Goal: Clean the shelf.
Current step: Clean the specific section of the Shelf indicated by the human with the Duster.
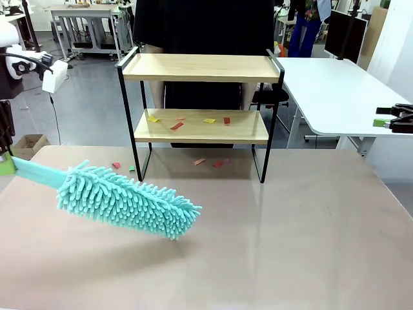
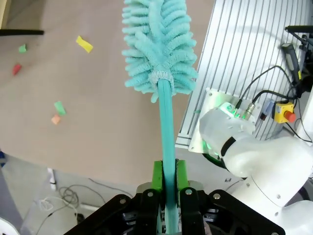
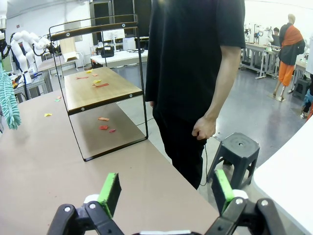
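Two-tier shelf (image 1: 201,97) set near the far edge of the desk (image 1: 303,245), about centred, open side toward the robot, likely so that both boards can be reached from this side. Top board bare. Coloured paper scraps (image 1: 187,121) strewn on the lower board, with more on the desk between the shelf's feet and just off its left foot. Cleaning judged barely begun.

Left gripper (image 2: 168,178) clenched on the thin handle of a teal duster (image 1: 126,201), green pads pressed to either side of it. Duster held low over the desk's left part, fluffy head pointing toward the middle, well short of the shelf and not touching it. Gripped far back from the head — presumably to give reach into the lower tier.

Right gripper (image 3: 166,191) released, jaws spread wide, holding and touching nothing. Parked off the desk's right edge, probably to stay clear of the sweep.

Person (image 1: 203,26) standing just behind the shelf, hand (image 3: 203,128) hanging loose at the side, taking no part.
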Controlling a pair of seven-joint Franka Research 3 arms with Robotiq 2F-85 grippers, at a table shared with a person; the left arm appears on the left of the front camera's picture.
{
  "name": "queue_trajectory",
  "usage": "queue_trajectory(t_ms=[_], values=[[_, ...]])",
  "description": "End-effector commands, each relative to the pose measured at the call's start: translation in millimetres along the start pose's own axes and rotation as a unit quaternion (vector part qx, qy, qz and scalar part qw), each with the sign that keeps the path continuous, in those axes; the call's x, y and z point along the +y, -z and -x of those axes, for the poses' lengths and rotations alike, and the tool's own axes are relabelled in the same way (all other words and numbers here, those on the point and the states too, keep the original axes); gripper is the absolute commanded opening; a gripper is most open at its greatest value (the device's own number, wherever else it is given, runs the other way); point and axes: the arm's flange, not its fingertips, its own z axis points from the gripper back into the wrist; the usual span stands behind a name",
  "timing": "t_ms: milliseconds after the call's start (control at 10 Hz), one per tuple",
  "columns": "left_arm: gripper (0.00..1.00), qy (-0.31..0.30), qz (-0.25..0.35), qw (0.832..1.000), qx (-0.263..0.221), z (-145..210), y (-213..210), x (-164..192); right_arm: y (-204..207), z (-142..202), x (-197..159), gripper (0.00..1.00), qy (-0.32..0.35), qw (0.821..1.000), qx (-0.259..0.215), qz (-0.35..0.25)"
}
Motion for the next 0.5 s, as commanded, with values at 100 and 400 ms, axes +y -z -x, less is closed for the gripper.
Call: queue_trajectory(t_ms=[100, 400], values=[[0.13, -0.002, 0.0, 1.0, 0.003, 0.7, -4.8, -0.5, 1.3, -2.9, 0.4, 1.0, -0.002, 1.0, -0.001, 0.0], [0.13, -0.002, 0.0, 1.0, 0.003, 0.7, -4.8, -0.5, 1.3, -2.9, 0.4, 1.0, -0.002, 1.0, -0.001, 0.0]])
